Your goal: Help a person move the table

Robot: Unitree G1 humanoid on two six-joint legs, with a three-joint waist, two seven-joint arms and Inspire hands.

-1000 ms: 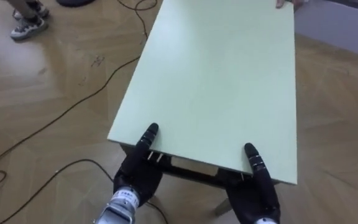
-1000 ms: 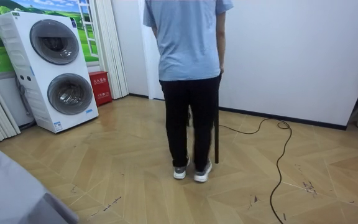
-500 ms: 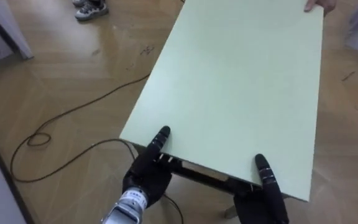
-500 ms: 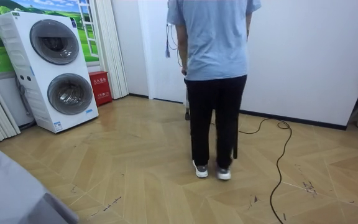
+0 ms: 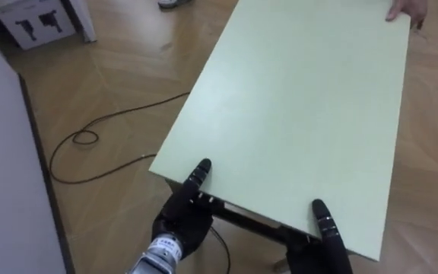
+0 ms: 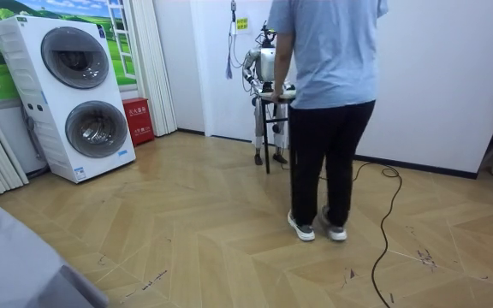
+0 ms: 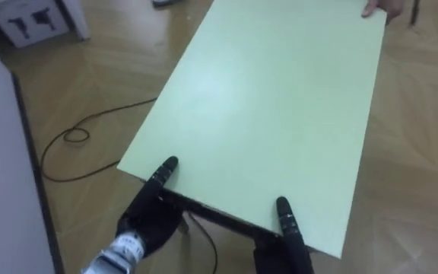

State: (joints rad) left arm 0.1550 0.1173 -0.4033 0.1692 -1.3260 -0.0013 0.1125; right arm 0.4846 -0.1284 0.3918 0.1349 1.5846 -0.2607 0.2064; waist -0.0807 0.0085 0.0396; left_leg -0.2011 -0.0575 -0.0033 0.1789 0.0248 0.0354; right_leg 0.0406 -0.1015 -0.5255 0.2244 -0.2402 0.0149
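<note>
A table with a pale green top stretches away from me over the wooden floor. My left hand is at the left of its near edge, with the thumb on top and the palm below the edge. My right hand holds the same edge further right, thumb on top as well. At the far right corner a person's hand grips the table. In the room view the person stands with their back to the camera, and the table is between them and me by the white wall.
A white panel stands close on my left, with a cardboard box beyond it. A dark cable loops on the floor left of the table. Stacked washing machines and a red box are at the room view's left.
The person has stepped toward the room view's right, uncovering me and the table. My view has shifted: the white panel has come in on the left. Both hands keep their hold.
</note>
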